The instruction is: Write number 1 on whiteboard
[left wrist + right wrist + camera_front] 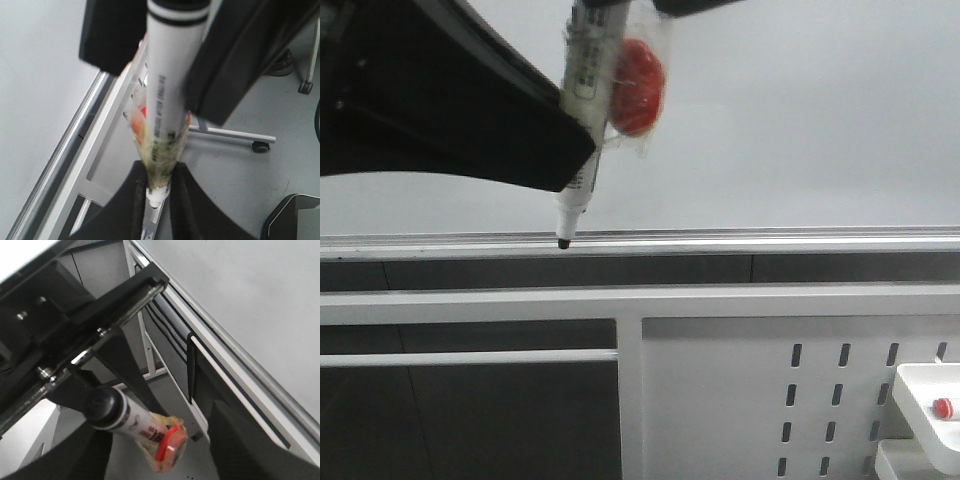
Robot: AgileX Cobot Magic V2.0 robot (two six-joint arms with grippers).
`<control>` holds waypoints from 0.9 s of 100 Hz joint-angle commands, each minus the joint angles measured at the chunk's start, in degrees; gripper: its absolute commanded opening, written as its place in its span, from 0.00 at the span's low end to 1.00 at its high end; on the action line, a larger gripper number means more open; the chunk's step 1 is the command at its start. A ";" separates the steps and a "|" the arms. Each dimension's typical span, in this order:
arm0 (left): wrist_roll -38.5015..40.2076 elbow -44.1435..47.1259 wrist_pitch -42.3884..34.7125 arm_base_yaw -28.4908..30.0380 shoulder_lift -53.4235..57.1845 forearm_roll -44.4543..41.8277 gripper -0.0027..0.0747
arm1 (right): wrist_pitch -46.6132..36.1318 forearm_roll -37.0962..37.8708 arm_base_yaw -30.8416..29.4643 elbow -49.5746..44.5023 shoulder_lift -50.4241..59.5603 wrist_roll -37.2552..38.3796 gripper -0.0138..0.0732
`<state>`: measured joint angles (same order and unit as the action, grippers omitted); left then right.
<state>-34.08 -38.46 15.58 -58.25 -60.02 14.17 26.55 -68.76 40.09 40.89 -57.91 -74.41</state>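
Black fingers [165, 200] of the left gripper [159, 192] pinch the nose end of a white marker [167, 100], closed tight on the barrel just behind its tip, with crumpled clear plastic wrap [160, 150] caught in the same grip. In the front view the marker [582, 110] hangs tilted, its black tip [563, 243] down at the silver rail [770, 238] along the lower edge of the whiteboard [800, 110]; whether the tip touches the rail or stops just short cannot be told. The left gripper [582, 155] shows there only as a dark mass at the left of the marker. A red object in clear wrap [637, 88] sits against the right side of the barrel. The board's pale grey surface shows no stroke, so the number 1 is not on it in any view. The right wrist view shows what the others do not: the marker's black back end [102, 407], the printed barrel, and the red wrapped lump [167, 447] seen from behind, with the right gripper's own fingers [250, 440] spread wide (the marker lies between them) and its midpoint [150, 460] near the marker without holding it. The left wrist view alone shows the floor [250, 170] with a castor [261, 146] below the board's frame. Only the front view shows the perforated white panel [820, 400] under the rail and, at the lower right, a white tray [920, 385] with a small red cap [943, 407] in it.
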 commanded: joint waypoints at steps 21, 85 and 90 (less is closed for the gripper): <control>0.10 -2.12 -3.04 -0.42 1.15 0.27 0.01 | -0.72 -4.30 -0.02 2.09 -1.46 -0.45 0.51; 0.10 -2.12 -3.56 -0.42 1.97 4.57 0.32 | -2.40 -5.10 -0.02 2.09 -0.47 -5.81 0.07; 0.10 -2.12 -3.68 -0.42 3.03 6.42 0.46 | -3.76 -5.10 -0.02 2.09 0.29 -7.01 0.07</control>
<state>-33.66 -38.46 16.35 -58.25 -59.41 16.94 26.13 -71.42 40.09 40.89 -59.51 -79.13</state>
